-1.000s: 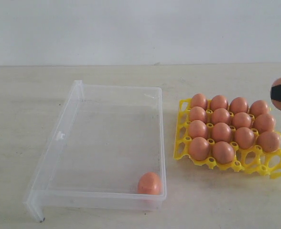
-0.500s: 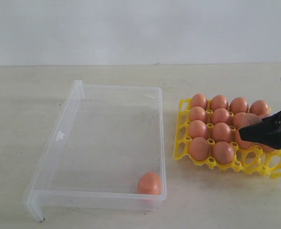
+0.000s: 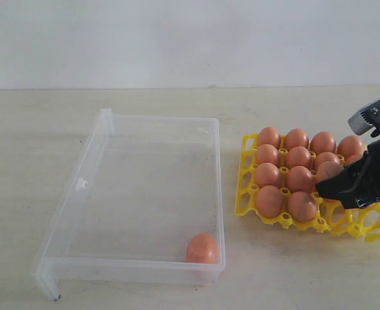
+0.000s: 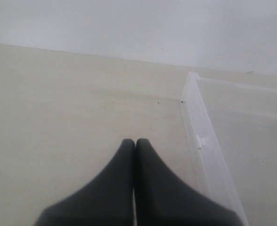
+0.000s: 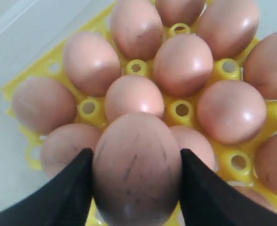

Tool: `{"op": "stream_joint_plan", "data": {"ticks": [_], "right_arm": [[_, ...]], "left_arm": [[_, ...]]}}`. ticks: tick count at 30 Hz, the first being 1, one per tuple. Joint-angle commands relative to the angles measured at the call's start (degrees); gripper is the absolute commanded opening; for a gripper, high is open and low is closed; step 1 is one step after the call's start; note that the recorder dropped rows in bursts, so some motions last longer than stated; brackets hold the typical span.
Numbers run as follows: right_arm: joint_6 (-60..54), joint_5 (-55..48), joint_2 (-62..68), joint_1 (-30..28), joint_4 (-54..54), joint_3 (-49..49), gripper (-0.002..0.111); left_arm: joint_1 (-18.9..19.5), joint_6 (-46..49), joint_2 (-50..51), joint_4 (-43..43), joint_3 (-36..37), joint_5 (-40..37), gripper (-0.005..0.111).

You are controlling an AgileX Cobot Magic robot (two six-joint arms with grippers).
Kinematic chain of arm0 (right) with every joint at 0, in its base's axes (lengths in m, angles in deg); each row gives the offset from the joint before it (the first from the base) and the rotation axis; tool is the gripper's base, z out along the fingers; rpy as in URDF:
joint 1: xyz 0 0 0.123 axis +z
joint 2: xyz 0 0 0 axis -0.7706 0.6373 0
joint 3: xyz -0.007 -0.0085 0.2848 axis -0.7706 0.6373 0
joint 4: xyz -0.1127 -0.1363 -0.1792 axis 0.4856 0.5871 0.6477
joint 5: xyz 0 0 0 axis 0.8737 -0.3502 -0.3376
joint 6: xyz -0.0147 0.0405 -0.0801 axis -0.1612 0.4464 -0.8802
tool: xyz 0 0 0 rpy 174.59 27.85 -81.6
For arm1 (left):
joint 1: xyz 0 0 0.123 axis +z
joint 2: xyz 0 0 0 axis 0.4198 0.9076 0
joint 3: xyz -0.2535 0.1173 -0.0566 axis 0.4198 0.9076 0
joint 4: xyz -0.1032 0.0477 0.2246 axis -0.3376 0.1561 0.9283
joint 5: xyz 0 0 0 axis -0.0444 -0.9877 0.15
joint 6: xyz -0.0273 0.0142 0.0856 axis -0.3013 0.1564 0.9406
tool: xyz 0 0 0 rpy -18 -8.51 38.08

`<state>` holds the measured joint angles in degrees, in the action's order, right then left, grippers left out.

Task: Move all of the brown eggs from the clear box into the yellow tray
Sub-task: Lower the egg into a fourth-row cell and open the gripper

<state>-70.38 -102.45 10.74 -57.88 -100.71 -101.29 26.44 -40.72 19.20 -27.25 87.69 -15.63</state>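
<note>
The step in hand was placing: the right end effector (image 5: 134, 188) pinched a brown egg (image 5: 134, 146) just above the yellow tray (image 3: 245, 210), whose near row showed empty cups. Next, I judged, came lowering it into 1 and a gentle release. 1 boxed egg (image 3: 201, 248) lay in a near corner of the clear box (image 3: 80, 184). The left end effector (image 4: 134, 147) hung pressed together over the table (image 4: 58, 103). No writing was readable.

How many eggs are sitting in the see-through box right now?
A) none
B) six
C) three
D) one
D: a single brown egg lies in one corner of the clear box, and no other egg shows on its floor.
</note>
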Motion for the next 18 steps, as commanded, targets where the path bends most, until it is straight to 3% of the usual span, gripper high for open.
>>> {"op": "stream_joint_plan", "data": {"ticks": [1,12,15,18], "right_arm": [[1.9,-2.9,0.0,0.1,3.9,0.1,0.0],[8.7,0.1,0.0,0.1,10.0,0.1,0.001],[9.2,0.3,0.0,0.1,10.0,0.1,0.011],[9.7,0.3,0.0,0.1,10.0,0.1,0.03]], "left_arm": [[-0.2,0.0,0.0,-0.1,-0.1,0.4,-0.004],[-0.2,0.0,0.0,-0.1,-0.1,0.4,-0.004],[-0.2,0.0,0.0,-0.1,-0.1,0.4,-0.004],[-0.2,0.0,0.0,-0.1,-0.1,0.4,-0.004]]}}
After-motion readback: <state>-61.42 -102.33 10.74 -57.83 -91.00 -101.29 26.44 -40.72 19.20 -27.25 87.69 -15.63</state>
